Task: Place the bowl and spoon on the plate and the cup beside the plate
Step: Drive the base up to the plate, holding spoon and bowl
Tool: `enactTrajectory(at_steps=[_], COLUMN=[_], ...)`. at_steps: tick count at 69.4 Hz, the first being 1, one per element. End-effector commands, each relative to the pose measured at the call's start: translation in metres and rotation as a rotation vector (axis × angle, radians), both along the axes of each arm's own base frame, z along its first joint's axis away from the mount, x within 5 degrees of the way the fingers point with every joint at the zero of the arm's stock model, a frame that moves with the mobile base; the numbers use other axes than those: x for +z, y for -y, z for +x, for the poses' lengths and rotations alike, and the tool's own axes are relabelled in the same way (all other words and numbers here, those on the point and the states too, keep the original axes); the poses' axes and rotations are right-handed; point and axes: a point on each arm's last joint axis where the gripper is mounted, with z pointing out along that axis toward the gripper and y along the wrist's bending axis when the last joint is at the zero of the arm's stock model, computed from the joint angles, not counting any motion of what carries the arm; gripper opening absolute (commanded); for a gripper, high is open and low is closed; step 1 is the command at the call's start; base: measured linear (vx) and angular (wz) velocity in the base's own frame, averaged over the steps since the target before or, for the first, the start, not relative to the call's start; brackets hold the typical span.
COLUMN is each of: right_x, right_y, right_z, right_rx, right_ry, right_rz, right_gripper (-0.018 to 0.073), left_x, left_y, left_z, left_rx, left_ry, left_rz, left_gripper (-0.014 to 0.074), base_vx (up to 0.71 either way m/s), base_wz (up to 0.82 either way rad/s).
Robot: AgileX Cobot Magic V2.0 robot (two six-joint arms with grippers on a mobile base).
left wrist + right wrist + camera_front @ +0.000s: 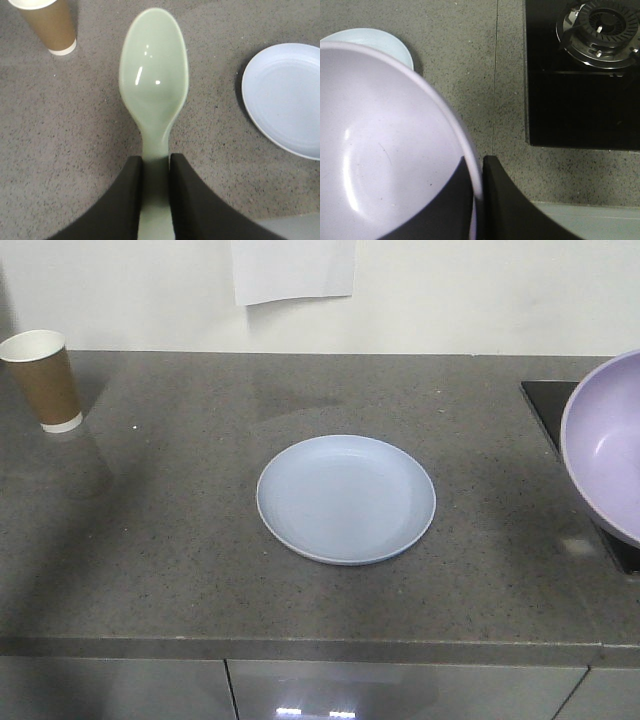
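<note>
A gray stone counter is carrying one pale blue plate, lying flat at its middle with nothing on it. One brown paper cup is standing upright at the far left corner, well apart from the plate. A black cooktop with one burner is sitting at the right end. The right gripper is pinching the rim of the one purple bowl, one finger inside and one outside, holding it tilted above the cooktop's edge. The left gripper is clamping the handle of the one green spoon. The spoon's long axis is running straight out from the fingers, scoop facing up, between cup and plate.
</note>
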Motion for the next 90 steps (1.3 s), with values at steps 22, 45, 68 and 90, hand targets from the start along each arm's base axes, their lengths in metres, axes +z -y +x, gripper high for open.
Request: enactTrajectory(at_steps=[22, 45, 68, 90], right_x=[0.013, 0.013, 0.013, 0.013], right_y=[0.0009, 0.0009, 0.0009, 0.0009], right_z=[-0.0008, -0.0008, -0.0008, -0.0008], right_rx=[-0.001, -0.001, -0.001, -0.001], right_ry=[0.093, 0.093, 0.093, 0.093], right_rz=[-0.009, -0.009, -0.009, -0.009], right_gripper=[-0.0003, -0.0003, -0.0003, -0.0003], left_x=[0.0166, 0.0166, 0.0166, 0.0166], left_y=[-0.0003, -0.0003, -0.0003, -0.0003], left_z=[-0.0065, -0.0065, -0.0065, -0.0065], left_rx=[-0.009, -0.009, -0.009, -0.009], left_ry=[0.104, 0.104, 0.104, 0.104], left_rz=[-0.019, -0.019, -0.019, -0.019], left_gripper=[-0.0006, -0.0006, -0.0006, -0.0006], base_vx=[0.11, 0.09, 0.07, 0.06], base_wz=[-0.03, -0.01, 0.01, 0.02])
